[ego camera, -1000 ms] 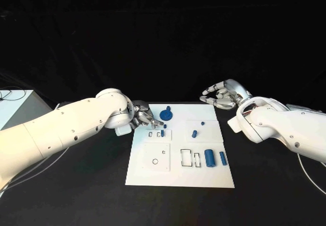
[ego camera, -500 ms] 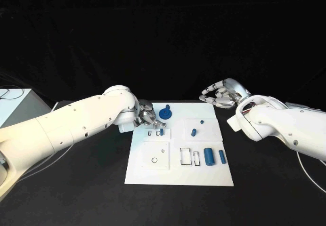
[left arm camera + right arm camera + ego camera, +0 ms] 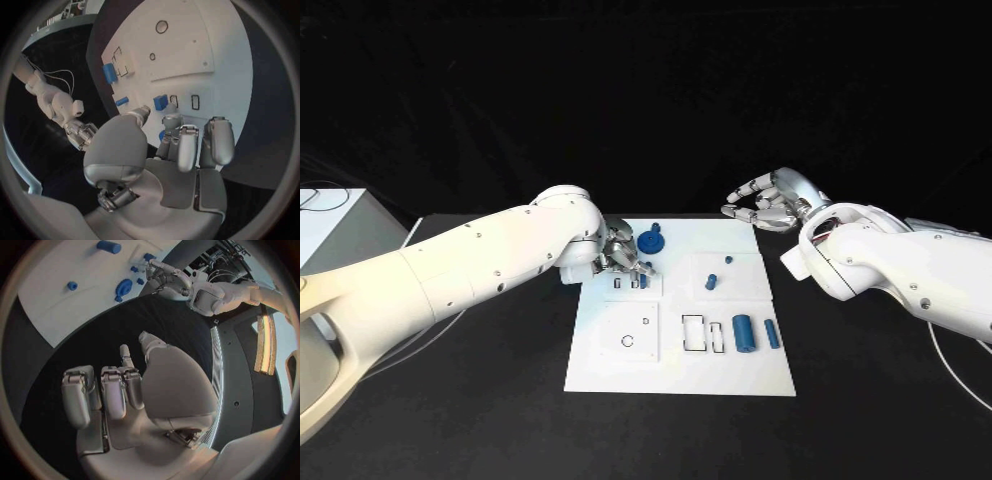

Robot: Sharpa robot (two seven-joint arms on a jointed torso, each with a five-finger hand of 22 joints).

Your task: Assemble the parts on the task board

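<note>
Roughly midway, I'd judge. Head view: task board (image 3: 682, 375) lies lengthwise toward the robot. Near its far edge a blue round knob-like part (image 3: 652, 241) appears seated, and two small blue pegs (image 3: 713, 282) stand in the raised pad by the right edge. Two blue cylinders (image 3: 746, 333) lie loose beside the right edge, nearer the near corner, long axes running near-to-far, parallel to that edge. The rectangular slots (image 3: 694, 333) just left of them and the round hole (image 3: 629, 341) near the left edge look unfilled. Left hand (image 3: 619, 254) sits over the far-left part of the board at a short blue block (image 3: 643, 282); cannot tell from here whether it grips it. Right hand (image 3: 764, 203) hovers off the far-right corner, fingers curled in, holding nothing.

Left wrist view: left hand (image 3: 169, 150) has fingertips (image 3: 141, 112) just short of the blue block (image 3: 160, 102), which stands by two small slots; contact unclear, so grip undetermined.

Right wrist view: right hand (image 3: 125, 390) curled over black table (image 3: 94, 350), nothing in it; board edge with the knob-like part (image 3: 123, 288) well apart.
</note>
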